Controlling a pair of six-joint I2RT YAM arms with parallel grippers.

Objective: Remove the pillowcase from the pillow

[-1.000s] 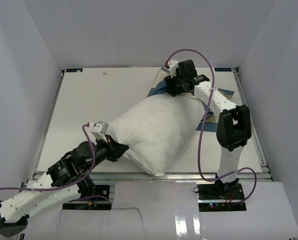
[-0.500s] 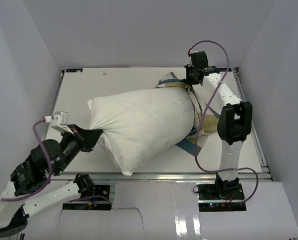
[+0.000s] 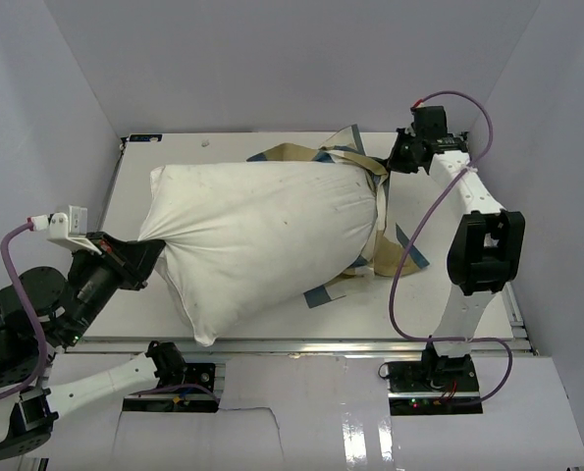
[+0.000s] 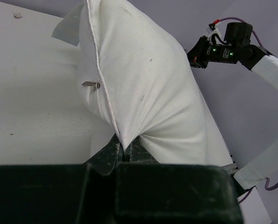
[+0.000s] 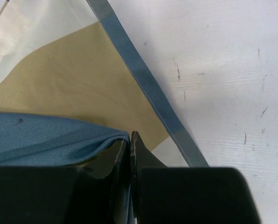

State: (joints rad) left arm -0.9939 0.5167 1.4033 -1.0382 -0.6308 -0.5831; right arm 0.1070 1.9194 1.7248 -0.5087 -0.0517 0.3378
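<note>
Top view: the pillow [image 3: 262,235] lies diagonally across the table [image 3: 179,162], mostly bare white, with the pillowcase [image 3: 398,257] bunched around its right end - a tan strip runs along the far edge, tan and blue flaps lie on the table at the right, and a blue bit peeks out under the near edge. The left gripper [image 3: 146,255] is at the middle of the pillow's left end and the right gripper [image 3: 394,163] at the far-right, on the gathered cover; in this view both pairs of jaws look closed. The left wrist view confirms the left one: jaws pinched tight on the middle of the pillow's left end, fabric pulled into a point with creases fanning out from it. It also shows a seam running up the pillow's edge and a small zipper pull [image 4: 93,85] beside it, neither readable from above, and the right arm [image 4: 232,49] beyond the pillow. The right wrist view shows jaws closed on a fold of blue pillowcase cloth - past it a tan block, a cream block and a dark blue border strip lie flat on the table. No pillow shows in that view.
</note>
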